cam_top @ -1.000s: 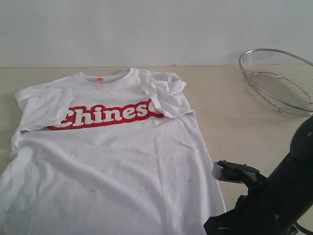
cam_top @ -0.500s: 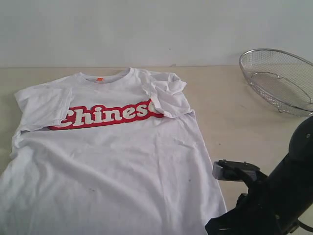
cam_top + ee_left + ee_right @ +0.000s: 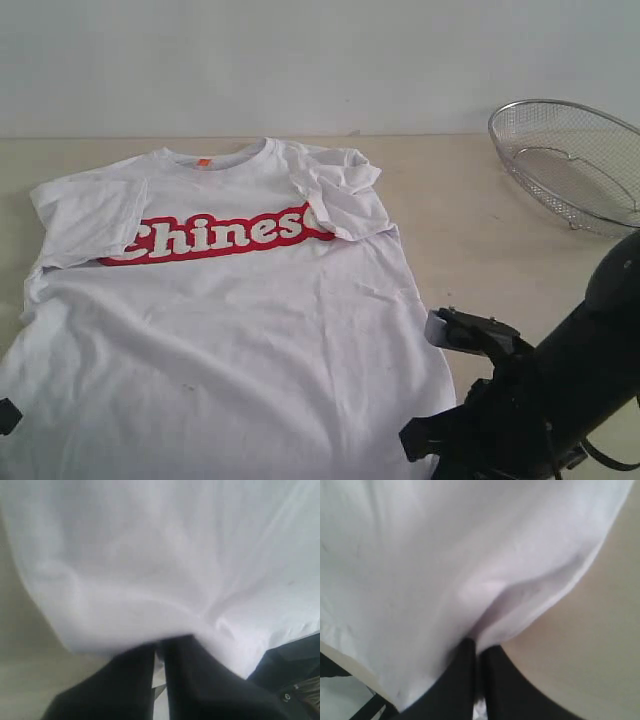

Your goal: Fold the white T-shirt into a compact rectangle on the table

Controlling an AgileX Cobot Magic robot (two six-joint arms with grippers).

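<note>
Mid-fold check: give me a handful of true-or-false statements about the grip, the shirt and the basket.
1. The left gripper and the right gripper are both shut on the edge of the white T-shirt. True.
2. The wire-mesh basket rests on the shirt. False: it stands on the table, apart from the shirt, off to the right in the exterior view.
3. A folded-in sleeve covers the end of the red lettering. True.
4. The shirt lies print-side down. False: the lettering faces up.
5. The neck tag is blue. False: it is orange.
</note>
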